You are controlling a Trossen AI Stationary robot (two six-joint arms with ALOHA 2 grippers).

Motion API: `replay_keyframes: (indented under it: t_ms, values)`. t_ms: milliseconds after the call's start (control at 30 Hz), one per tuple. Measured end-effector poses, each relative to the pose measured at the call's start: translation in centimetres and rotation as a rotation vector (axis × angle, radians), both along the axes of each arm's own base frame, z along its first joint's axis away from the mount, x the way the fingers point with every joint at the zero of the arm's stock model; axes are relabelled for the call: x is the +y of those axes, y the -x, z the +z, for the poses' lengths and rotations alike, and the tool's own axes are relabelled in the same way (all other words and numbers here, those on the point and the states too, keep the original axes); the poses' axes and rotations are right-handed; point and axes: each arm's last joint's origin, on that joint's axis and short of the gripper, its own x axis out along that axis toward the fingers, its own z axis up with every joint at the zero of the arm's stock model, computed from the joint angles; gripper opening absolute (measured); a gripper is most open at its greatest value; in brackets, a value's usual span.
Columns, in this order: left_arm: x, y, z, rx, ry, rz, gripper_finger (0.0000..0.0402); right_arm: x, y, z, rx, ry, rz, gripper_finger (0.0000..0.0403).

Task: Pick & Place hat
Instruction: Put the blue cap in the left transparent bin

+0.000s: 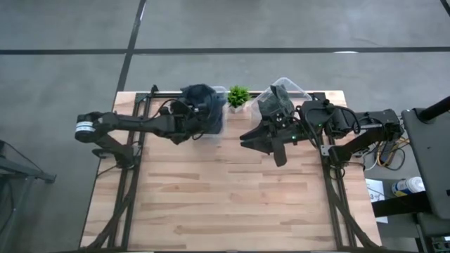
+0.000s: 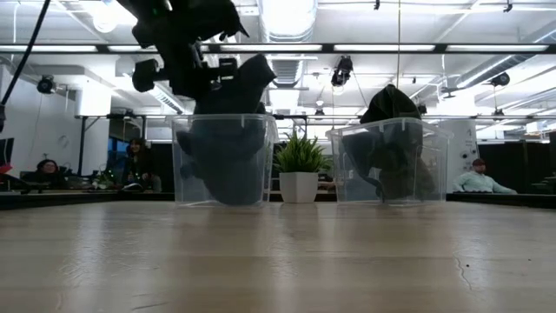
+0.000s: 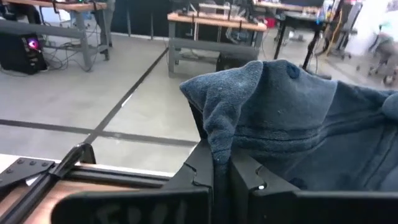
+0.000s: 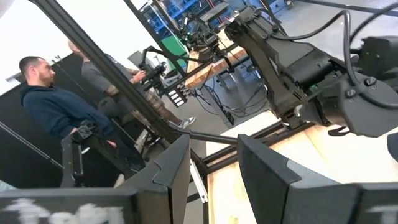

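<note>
My left gripper (image 1: pixel 199 112) is pinched shut on a fold of the dark blue fleece hat (image 1: pixel 202 98), and I hold it over the clear plastic bin (image 1: pixel 214 121) that stands at the far edge of the light wooden tabletop (image 1: pixel 225 190), left of its middle. In my left wrist view the two dark fingers (image 3: pixel 202 167) meet with the blue cloth bunched up between them, and the rest of the hat (image 3: pixel 292 121) spreads away beyond the tips. From table height the hat (image 2: pixel 228 130) hangs from my gripper (image 2: pixel 204 83) with its lower part sunk inside the bin (image 2: pixel 226 161) and its upper part above the rim.

Just to the right of that bin, at the middle of the far edge, stands a small green plant in a white pot (image 1: pixel 238 97). Beyond it, near the far right corner, is a second clear plastic bin (image 1: pixel 285 95), tilted in the overhead view, with a dark grey garment (image 2: pixel 387 148) heaped in it and rising above the rim.

My right gripper (image 1: pixel 271 140) hangs over the tabletop on the near side of that second bin, apart from it. Its fingers (image 4: pixel 171 168) stand partly open with only air between them.

People (image 4: pixel 53 109) stand in the room beyond the table.
</note>
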Motion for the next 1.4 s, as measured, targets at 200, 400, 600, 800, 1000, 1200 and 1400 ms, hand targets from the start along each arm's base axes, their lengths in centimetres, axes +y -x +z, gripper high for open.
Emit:
replay_keyframes:
  t_ms: [200, 400, 600, 800, 1000, 1200, 1400]
  values:
    - [0.3, 0.0, -0.7, 0.122, 0.07, -0.069, 0.0011, 0.0, 0.0, 0.0, -0.001, 0.007, 0.0, 0.0127]
    - [0.4, -0.5, -0.7, 0.309, 0.089, -0.16, 0.0011, 0.0, 0.0, 0.0, -0.003, 0.018, 0.001, 0.0127]
    - [0.5, -1.1, -0.3, 0.42, 0.096, -0.259, 0.0012, 0.0, 0.0, 0.0, -0.003, 0.019, 0.0, 0.0127]
    - [0.5, -1.2, -0.3, 0.471, 0.1, -0.295, 0.0013, 0.0, -0.1, -0.1, 0.0, 0.019, 0.001, 0.0127]
    - [0.8, -1.2, -0.6, 0.458, 0.165, -0.381, 0.0016, 0.0, -0.1, -0.2, 0.009, 0.023, -0.001, 0.0127]
    - [1.3, -0.9, -0.8, 0.485, 0.27, -0.478, 0.0022, 0.0, -0.1, -0.4, 0.026, 0.026, -0.001, 0.0127]
    - [1.9, -0.6, -0.5, 0.595, 0.282, -0.499, 0.0022, 0.0, -0.1, -0.4, 0.025, 0.035, 0.0, 0.0127]
